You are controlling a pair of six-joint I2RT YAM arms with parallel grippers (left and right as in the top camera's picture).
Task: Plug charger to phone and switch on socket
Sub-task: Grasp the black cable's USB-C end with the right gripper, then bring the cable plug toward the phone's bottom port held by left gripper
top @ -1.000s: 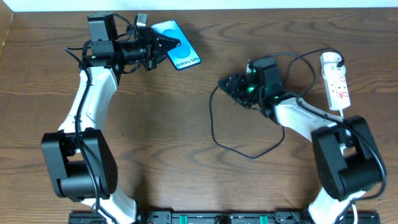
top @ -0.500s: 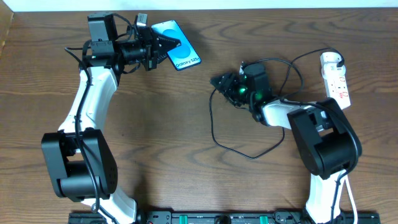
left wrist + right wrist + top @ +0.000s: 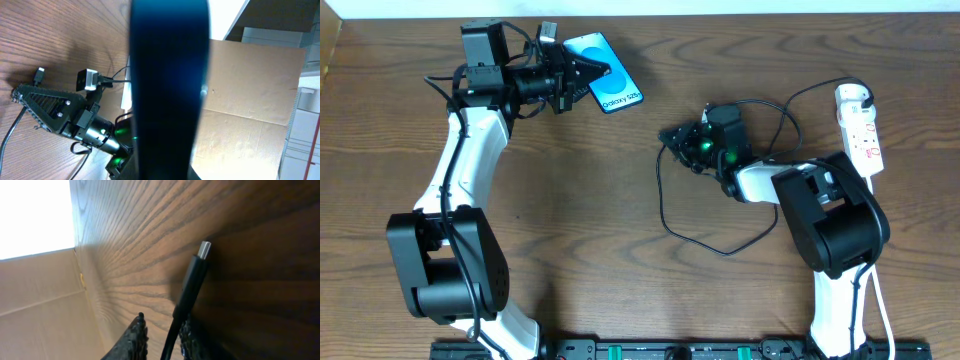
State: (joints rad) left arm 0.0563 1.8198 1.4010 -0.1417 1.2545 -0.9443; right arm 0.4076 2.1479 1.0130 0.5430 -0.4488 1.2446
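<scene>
The phone (image 3: pixel 608 82), blue screen with dark "Galaxy" text, is at the far centre-left, its left edge held in my shut left gripper (image 3: pixel 586 71). In the left wrist view the phone (image 3: pixel 170 75) shows edge-on as a dark upright bar. My right gripper (image 3: pixel 672 135) is closing on the charger (image 3: pixel 665 205) near its free end, to the right of the phone and apart from it. In the right wrist view the small plug (image 3: pixel 194 275) sticks out past the fingers (image 3: pixel 162 324), close over the wood. The thin cable loops toward me, then runs back to the white socket (image 3: pixel 861 135) at the far right.
The wooden table's far edge (image 3: pixel 740 20) lies just behind the phone. A brown cardboard wall (image 3: pixel 255 100) stands beyond the table. The right arm (image 3: pixel 825 215) lies low between the cable loop and the socket. The socket's white lead (image 3: pixel 876 300) runs down the right side.
The right arm has swung and its gripper has moved a little left toward the phone. The left arm and phone have not moved.
</scene>
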